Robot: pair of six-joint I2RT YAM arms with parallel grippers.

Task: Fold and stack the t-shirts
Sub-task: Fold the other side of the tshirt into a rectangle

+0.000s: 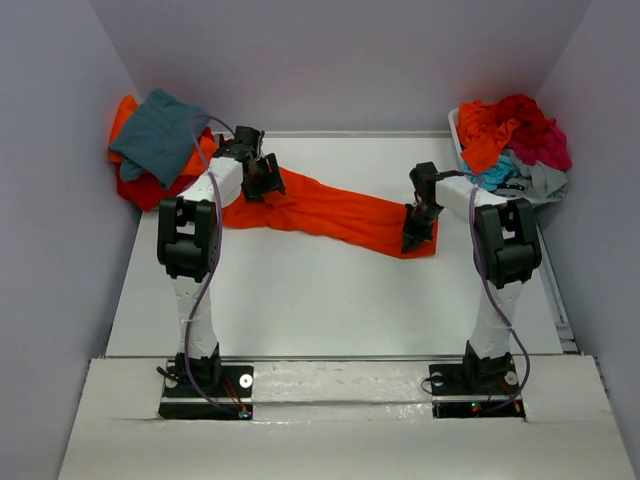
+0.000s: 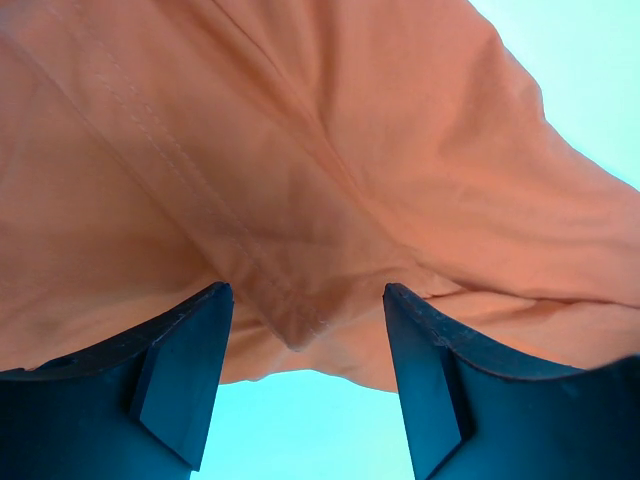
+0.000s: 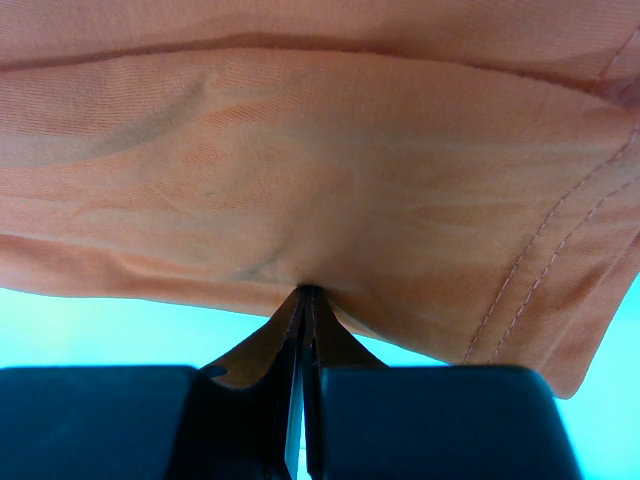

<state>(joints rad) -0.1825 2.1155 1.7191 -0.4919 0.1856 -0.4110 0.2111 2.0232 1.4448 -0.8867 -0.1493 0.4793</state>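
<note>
Top external view: the orange t-shirt (image 1: 330,210) lies on the table (image 1: 320,310), drawn into one long band. It starts just beside the near corner of the white bin (image 1: 455,128) and runs away from the bin across the table.
Shirt condition: stretched lengthwise and wrinkled, with no fold made; the right wrist view shows a stitched hem corner.
Grip, end nearest the bin: the right gripper (image 1: 415,238) has its jaws closed tight on a pinch of the shirt's edge.
Grip, end farthest from the bin: the left gripper (image 1: 262,178) has its jaws wide apart, one finger on each side of a seamed fold. The cloth is not clamped.
Bin contents: a loose pile (image 1: 515,140) of red, orange, magenta, turquoise and grey shirts is heaped above the rim, unfolded.
Corner opposite the bin: a teal-grey shirt (image 1: 160,135) rests on orange and red cloth (image 1: 145,185). Whether these are neatly folded cannot be told.
Progress (judgement): a stack appears to be started at the corner opposite the bin.
Remaining (judgement): fold the orange t-shirt, place it on that stack, then process every shirt in the bin. Most of the task is left.
</note>
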